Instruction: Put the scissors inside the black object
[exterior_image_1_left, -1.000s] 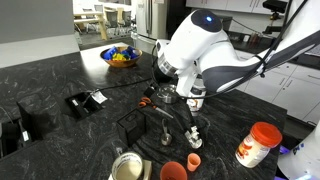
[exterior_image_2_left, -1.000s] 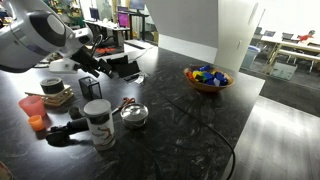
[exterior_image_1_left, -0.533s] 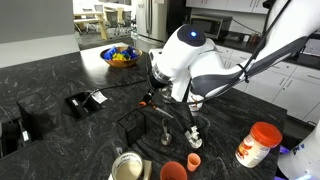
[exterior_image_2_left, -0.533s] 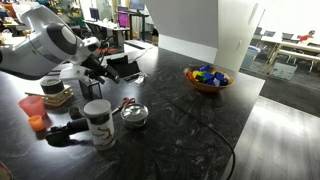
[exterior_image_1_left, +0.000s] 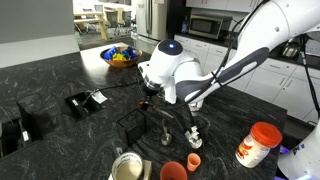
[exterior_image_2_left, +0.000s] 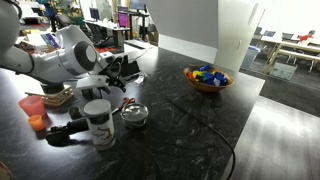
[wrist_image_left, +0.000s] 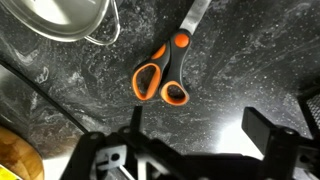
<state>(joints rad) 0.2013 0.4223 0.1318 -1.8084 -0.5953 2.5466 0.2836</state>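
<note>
The scissors (wrist_image_left: 160, 76) have orange-red handle loops and a slim metal blade, and lie flat on the dark marbled counter beside a silver pot (wrist_image_left: 62, 20). They also show in an exterior view (exterior_image_2_left: 124, 102). My gripper (wrist_image_left: 200, 135) is open and empty. It hovers just above the counter, with the handle loops a short way ahead of the fingertips. In both exterior views the gripper (exterior_image_1_left: 148, 97) (exterior_image_2_left: 108, 88) hangs low over the counter. The low black thin-walled box (exterior_image_1_left: 130, 124) stands right next to it, partly hidden by the arm.
A wooden bowl (exterior_image_1_left: 120, 57) (exterior_image_2_left: 207, 78) sits at the back. Orange cups (exterior_image_1_left: 173, 170) and an orange-lidded canister (exterior_image_1_left: 258, 143) stand near the front edge. A flat black item with a white label (exterior_image_1_left: 85, 100) lies nearby. A white-lidded jar (exterior_image_2_left: 98, 122) stands by the pot (exterior_image_2_left: 133, 115).
The arm has swung over and down toward the scissors and the black box. The gripper is now lower and closer to the counter. The scissors have not moved.
</note>
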